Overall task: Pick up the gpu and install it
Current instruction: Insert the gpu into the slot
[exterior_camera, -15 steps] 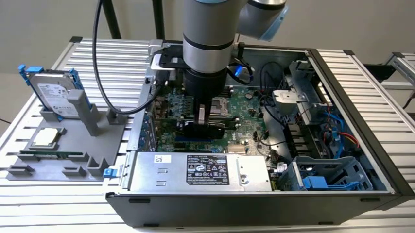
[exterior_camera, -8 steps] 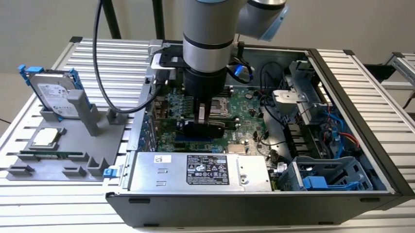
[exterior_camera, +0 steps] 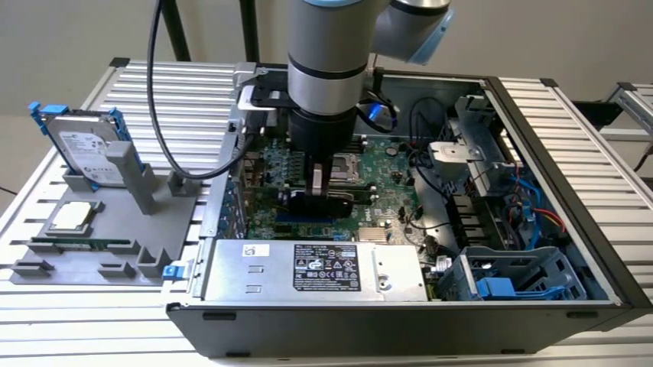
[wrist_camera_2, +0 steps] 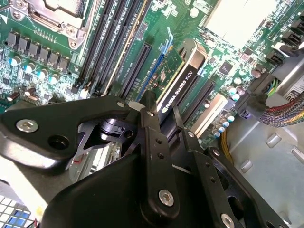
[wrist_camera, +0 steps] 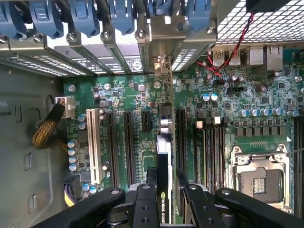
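Note:
My gripper (exterior_camera: pixel 320 182) reaches down into the open computer case (exterior_camera: pixel 551 122), over the green motherboard (exterior_camera: pixel 393 164). It is shut on the gpu (wrist_camera_2: pixel 179 81), which stands on edge with its black cooler on one face and its green board on the other. In the first wrist view the gpu (wrist_camera: pixel 164 154) runs in line with the long black expansion slots (wrist_camera: pixel 129 142), its far end toward the rear bracket openings (wrist_camera: pixel 161 61). The black fingers (wrist_camera: pixel 182 176) clamp both faces of the card. Whether the card sits fully in a slot I cannot tell.
A grey fixture (exterior_camera: pixel 153 195) at the exterior view's left holds a silver hard drive with blue rails (exterior_camera: pixel 87 145), a processor chip (exterior_camera: pixel 72 218) and a memory stick (exterior_camera: pixel 82 245). Inside the case are the power supply (exterior_camera: pixel 316 271), a blue drive cage (exterior_camera: pixel 510 279), cables (exterior_camera: pixel 531 191) and the processor socket (wrist_camera: pixel 259 178).

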Tool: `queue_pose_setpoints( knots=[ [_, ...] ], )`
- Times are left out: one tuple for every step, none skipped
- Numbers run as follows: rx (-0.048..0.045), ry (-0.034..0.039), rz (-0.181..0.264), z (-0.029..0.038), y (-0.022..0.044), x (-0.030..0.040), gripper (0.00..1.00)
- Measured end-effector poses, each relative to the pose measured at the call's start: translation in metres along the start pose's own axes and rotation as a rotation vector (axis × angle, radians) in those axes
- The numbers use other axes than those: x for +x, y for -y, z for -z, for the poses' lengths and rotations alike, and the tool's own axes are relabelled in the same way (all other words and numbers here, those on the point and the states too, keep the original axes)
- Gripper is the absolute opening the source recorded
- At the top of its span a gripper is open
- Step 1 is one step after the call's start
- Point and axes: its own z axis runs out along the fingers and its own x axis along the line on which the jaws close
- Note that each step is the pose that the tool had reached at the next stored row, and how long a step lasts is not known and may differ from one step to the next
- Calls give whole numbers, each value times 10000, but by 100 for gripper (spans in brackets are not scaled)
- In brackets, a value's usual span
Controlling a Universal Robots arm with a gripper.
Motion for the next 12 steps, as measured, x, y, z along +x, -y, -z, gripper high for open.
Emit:
queue_pose_setpoints(
  knots=[
    [-1, -3, 1, -4, 0, 0, 0],
    [-3, -6, 1, -8, 0, 1, 0],
    [-4, -9, 2, -12, 0, 1, 0],
    [-5, -10, 2, -16, 0, 1, 0],
    [-5, -10, 2, -17, 0, 1, 0],
    [-4, -8, 3, -19, 0, 1, 0],
    [-3, -4, 3, -22, 0, 1, 0],
    [-2, -3, 2, -22, 0, 1, 0],
    [-2, -4, 2, -22, 0, 1, 0],
    [-2, -5, 2, -23, 0, 1, 0],
    [-2, -5, 2, -23, 0, 1, 0],
    [-2, -4, 2, -24, 0, 1, 0]
  ],
)
